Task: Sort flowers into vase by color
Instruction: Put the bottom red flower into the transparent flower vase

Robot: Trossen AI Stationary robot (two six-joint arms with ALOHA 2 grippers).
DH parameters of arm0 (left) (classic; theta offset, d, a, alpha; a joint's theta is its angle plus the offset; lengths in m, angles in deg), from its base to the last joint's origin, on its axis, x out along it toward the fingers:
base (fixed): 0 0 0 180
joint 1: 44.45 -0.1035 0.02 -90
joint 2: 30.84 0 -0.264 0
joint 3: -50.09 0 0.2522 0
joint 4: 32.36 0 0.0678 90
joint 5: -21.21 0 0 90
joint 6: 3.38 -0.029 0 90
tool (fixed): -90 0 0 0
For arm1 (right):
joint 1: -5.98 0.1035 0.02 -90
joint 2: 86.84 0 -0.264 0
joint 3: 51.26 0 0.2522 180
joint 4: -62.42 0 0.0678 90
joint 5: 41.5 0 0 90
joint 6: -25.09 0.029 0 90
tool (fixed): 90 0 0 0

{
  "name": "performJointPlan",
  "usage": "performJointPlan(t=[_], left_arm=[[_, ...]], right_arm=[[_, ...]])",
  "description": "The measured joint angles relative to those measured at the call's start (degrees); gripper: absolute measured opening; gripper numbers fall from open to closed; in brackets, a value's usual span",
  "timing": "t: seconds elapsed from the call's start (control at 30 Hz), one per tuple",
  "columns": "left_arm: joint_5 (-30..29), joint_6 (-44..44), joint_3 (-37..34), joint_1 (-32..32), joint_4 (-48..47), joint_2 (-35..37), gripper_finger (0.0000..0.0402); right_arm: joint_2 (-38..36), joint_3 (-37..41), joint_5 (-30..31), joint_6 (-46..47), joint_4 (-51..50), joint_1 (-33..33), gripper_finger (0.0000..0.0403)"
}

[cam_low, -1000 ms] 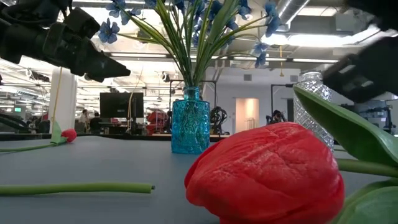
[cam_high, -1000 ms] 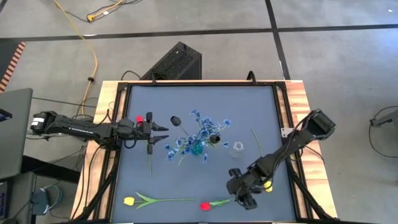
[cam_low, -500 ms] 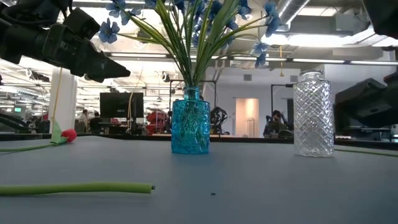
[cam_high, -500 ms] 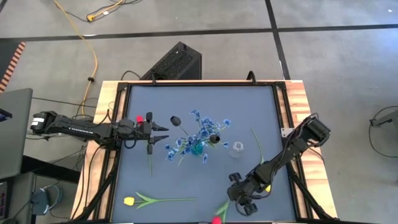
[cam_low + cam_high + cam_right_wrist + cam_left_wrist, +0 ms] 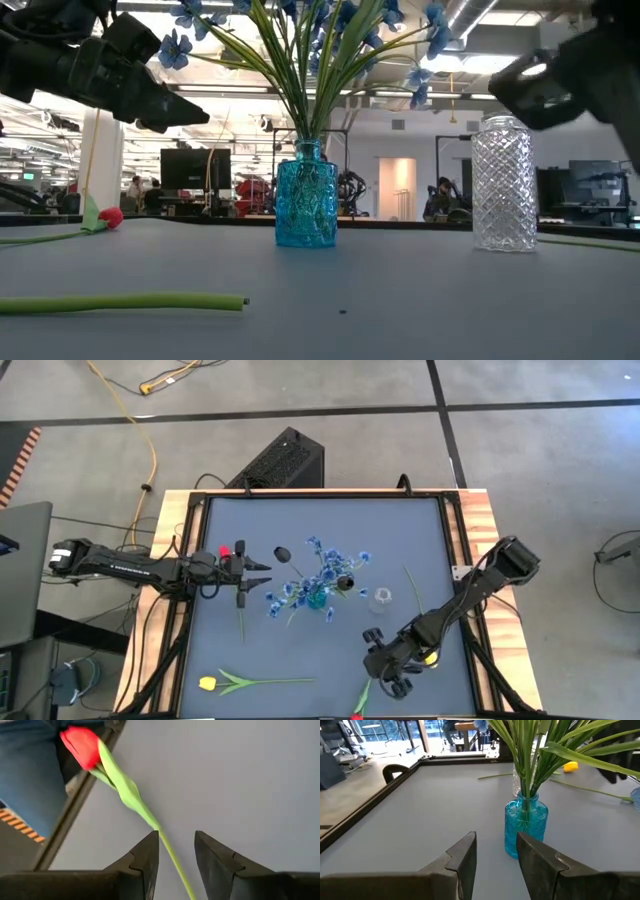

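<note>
A red tulip point(image 5: 356, 714) lies at the table's near edge, and in the right wrist view its blossom point(image 5: 80, 746) reaches past that edge. My right gripper point(image 5: 385, 668) is open just above it, with the green stem point(image 5: 172, 857) running below the fingers. My left gripper point(image 5: 268, 573) is open and hovers left of the blue vase point(image 5: 316, 598), which holds the blue flowers point(image 5: 325, 565). The clear vase point(image 5: 381, 597) stands beside the blue one. A yellow tulip point(image 5: 207, 683) lies near the left front corner. Another red tulip point(image 5: 224, 550) lies beside the left gripper. My right gripper comes at the red tulip's stem slanting down toward the near edge. The stem passes aslant below the open gap and lies on the table. Neither finger touches it.
A dark bud point(image 5: 283, 552) lies left of the blue flowers, and another point(image 5: 347, 580) sits among them. A second yellow tulip point(image 5: 431, 658) lies under the right arm, its stem point(image 5: 412, 585) pointing toward the far edge. A loose stem point(image 5: 120, 302) crosses the near left of the mat.
The red tulip has swung about on the table. Its blossom went from lying left of my right gripper to the near edge and out of the low view. My right gripper dipped toward the near edge, turned, then drew back a little.
</note>
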Motion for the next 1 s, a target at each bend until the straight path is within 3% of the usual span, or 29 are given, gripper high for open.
performJointPlan(t=[0.27,0.73,0.87,1.0], left_arm=[[0.0,0.2,0.0,0.0,-0.2,0.0,0.0128],[0.0,0.1,0.0,0.0,-0.5,0.0,0.0128],[0.0,0.1,0.0,0.0,-0.5,0.0,0.0128],[-0.1,0.1,0.0,0.0,-0.5,0.0,0.0128]], right_arm=[[2.0,0.2,-1.7,-2.5,-4.3,-0.5,0.0152],[6.9,-0.1,-4.4,-5.2,-3.1,0.2,0.0147],[7.2,-0.1,-4.5,-5.1,-2.7,0.2,0.0111],[6.1,-0.6,-5.6,-3.2,-2.2,-0.6,0.0044]])
